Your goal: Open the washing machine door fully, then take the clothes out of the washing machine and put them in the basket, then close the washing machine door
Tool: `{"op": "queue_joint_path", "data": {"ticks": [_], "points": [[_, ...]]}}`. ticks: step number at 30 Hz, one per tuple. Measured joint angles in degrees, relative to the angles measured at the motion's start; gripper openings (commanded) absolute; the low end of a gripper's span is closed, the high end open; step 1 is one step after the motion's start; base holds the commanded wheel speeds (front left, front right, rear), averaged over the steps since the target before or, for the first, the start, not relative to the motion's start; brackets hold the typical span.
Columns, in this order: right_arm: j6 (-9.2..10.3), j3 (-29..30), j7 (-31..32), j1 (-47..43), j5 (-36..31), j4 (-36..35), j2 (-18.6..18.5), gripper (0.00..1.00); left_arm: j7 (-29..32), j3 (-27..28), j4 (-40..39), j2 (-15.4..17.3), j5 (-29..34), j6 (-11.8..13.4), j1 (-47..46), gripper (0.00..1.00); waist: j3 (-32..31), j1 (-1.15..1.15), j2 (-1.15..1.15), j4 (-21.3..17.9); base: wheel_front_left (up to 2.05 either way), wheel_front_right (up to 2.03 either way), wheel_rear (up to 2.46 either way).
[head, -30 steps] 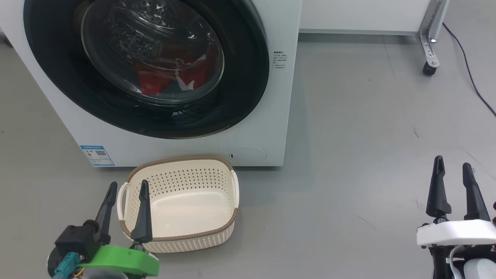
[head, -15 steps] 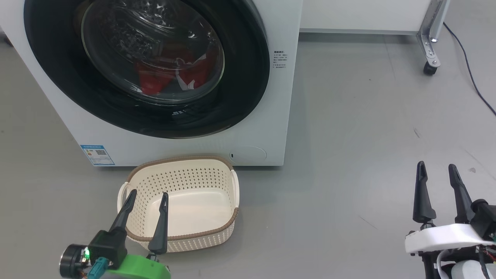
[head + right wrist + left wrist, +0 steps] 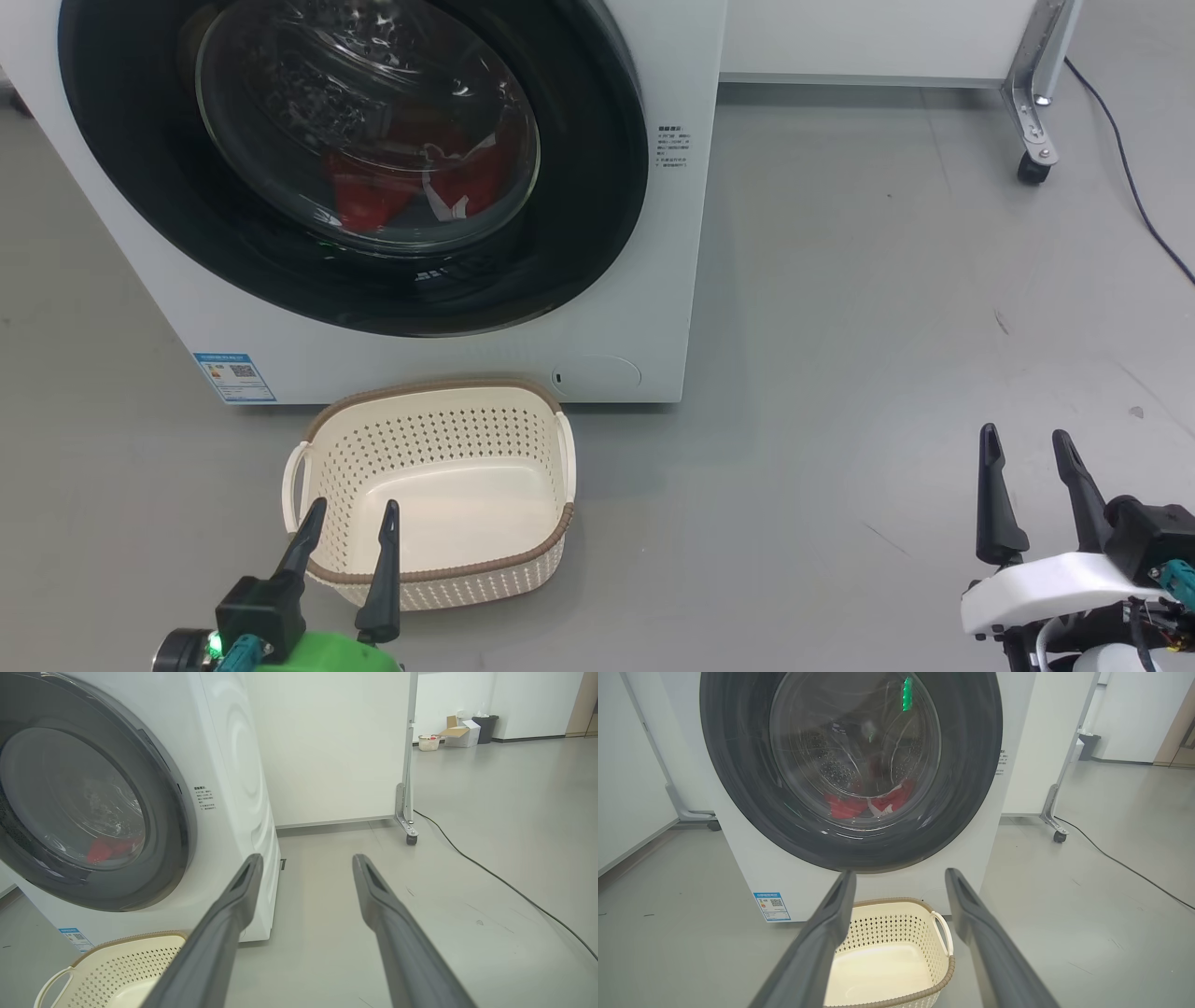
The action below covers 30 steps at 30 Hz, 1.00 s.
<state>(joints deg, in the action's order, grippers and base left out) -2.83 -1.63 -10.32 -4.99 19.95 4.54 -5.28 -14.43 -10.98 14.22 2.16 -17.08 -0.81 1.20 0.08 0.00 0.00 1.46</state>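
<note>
Seen from the robot's head, looking down at a grey floor. At the lower left, the left gripper [image 3: 352, 511] hovers with its two dark fingers spread wide and nothing between them, its tips over the near rim of the basket [image 3: 439, 387]. The cream basket sits empty on the floor, just in front of the washing machine [image 3: 653, 308], below the door. Above it, the washing machine door [image 3: 597, 187] is shut flat against the white front. Through its glass bowl the red clothes [image 3: 373, 191] lie low in the drum. At the lower right, well apart from the machine, the right gripper [image 3: 1025, 435] also stands wide and empty above bare floor.

The first step, opening the door, has not begun. The next move probably calls for one arm to rise to the door's rim, hook a finger behind its edge, likely on the right side, and swing it fully open.
</note>
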Motion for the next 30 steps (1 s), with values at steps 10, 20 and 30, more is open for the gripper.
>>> {"op": "queue_joint_path", "data": {"ticks": [10, 20, 30], "points": [[0.02, -0.18, 0.43, 0.08, -0.01, 0.69, 0.01, 1.00, 0.00, -0.16, 1.05, 0.00, -0.58, 0.60, -0.10, 1.00, -0.28, 0.00, 0.00, 0.01, 0.00, 0.00, 0.00], [0.02, -0.29, 0.41, 0.14, -0.01, 1.36, 0.01, 1.00, 0.00, -0.34, 1.72, 0.00, -0.58, 1.22, -0.21, 1.00, -0.67, 0.00, 0.00, 0.03, 0.00, 0.00, 0.00], [0.02, -0.37, 0.34, 0.21, -0.01, 1.63, 0.01, 1.00, 0.00, -0.40, 2.02, 0.00, -1.10, 1.59, -0.32, 1.00, -0.74, 0.00, 0.00, 0.14, 0.00, 0.00, 0.00]]}}
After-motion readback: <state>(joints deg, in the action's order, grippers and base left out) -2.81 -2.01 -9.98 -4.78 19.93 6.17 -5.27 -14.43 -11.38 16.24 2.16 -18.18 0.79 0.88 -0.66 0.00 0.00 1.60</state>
